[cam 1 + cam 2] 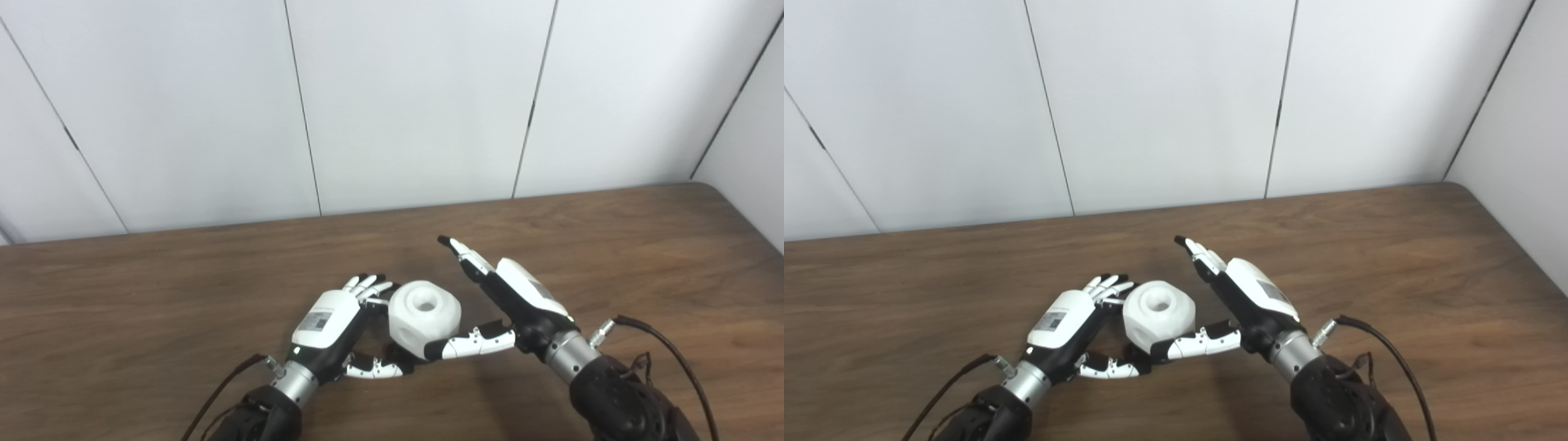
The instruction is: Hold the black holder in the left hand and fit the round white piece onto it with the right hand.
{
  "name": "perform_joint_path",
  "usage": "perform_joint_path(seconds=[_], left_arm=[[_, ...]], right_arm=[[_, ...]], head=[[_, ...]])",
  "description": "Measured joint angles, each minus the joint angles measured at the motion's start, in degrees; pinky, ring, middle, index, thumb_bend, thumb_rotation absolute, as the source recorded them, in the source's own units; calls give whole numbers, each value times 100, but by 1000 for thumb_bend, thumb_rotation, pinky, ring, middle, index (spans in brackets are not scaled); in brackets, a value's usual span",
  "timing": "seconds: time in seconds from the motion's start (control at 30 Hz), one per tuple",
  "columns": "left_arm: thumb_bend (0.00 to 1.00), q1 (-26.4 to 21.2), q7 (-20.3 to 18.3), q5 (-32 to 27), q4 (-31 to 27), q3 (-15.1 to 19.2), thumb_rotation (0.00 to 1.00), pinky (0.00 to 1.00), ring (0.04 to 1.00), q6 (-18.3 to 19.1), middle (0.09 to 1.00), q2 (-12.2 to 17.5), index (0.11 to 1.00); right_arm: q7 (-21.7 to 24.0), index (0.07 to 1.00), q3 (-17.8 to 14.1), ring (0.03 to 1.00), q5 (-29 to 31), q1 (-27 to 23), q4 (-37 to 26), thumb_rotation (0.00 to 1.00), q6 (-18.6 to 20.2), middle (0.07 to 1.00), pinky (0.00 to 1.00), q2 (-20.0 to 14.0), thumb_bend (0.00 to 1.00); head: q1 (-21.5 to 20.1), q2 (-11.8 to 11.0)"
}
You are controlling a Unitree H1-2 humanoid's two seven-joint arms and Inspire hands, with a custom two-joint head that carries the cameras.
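Note:
The round white piece point(425, 316), faceted with a hole in its top, sits on the black holder point(397, 353), of which only a dark sliver shows beneath it. My left hand point(334, 324) cups this stack from the left. Its fingers point(369, 285) lie against the piece's far left side, and its thumb reaches the holder's base at the front. My right hand point(511, 300) is open on the right, fingers stretched straight toward the wall. Only its thumb point(471, 343) rests against the white piece's lower front.
The brown wooden table point(643, 245) runs to a white panelled wall at the back and a side wall on the right. Cables trail from both wrists near the bottom edge.

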Motion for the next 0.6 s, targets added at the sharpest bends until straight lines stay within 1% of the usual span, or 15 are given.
perform_joint_path(seconds=[0.03, 0.07, 0.13, 0.27, 0.37, 0.43, 0.6], left_arm=[[866, 0, -62, -19, -14, 8, 190, 1000, 974, 48, 915, 1, 598], [929, 0, -126, -44, -34, 10, 224, 1000, 979, 78, 922, 2, 623], [980, 0, -261, -47, -67, 20, 263, 1000, 984, 190, 934, 5, 652], [1000, -8, -526, -13, -257, 20, 329, 1000, 990, 449, 952, 20, 726], [1000, -19, -607, 22, -312, 17, 365, 1000, 994, 550, 964, 23, 778], [1000, -20, -716, 57, -405, 9, 375, 1000, 998, 655, 973, 25, 807], [1000, -26, -909, 81, -511, 4, 386, 1000, 1000, 913, 999, 26, 894]], right_arm=[[0, 1000, 0, 1000, 0, 0, 0, 588, 0, 1000, 924, 0, 1000], [0, 1000, 0, 1000, 0, 0, 0, 588, 0, 1000, 924, 0, 1000], [0, 1000, 0, 1000, 0, 0, 2, 587, 0, 1000, 926, 0, 1000], [0, 1000, 3, 1000, -14, 0, 8, 594, -1, 1000, 912, 0, 1000], [0, 1000, 3, 1000, -14, 0, 8, 588, -1, 1000, 923, 0, 1000], [0, 1000, 3, 1000, -11, 0, 10, 586, -1, 1000, 938, 0, 1000], [0, 1000, 3, 1000, -14, 0, 15, 586, -1, 1000, 935, 0, 1000]], head=[[0, 0], [0, 0], [-9, 0], [-9, 0], [-9, 0], [-9, 0], [-9, -9]])
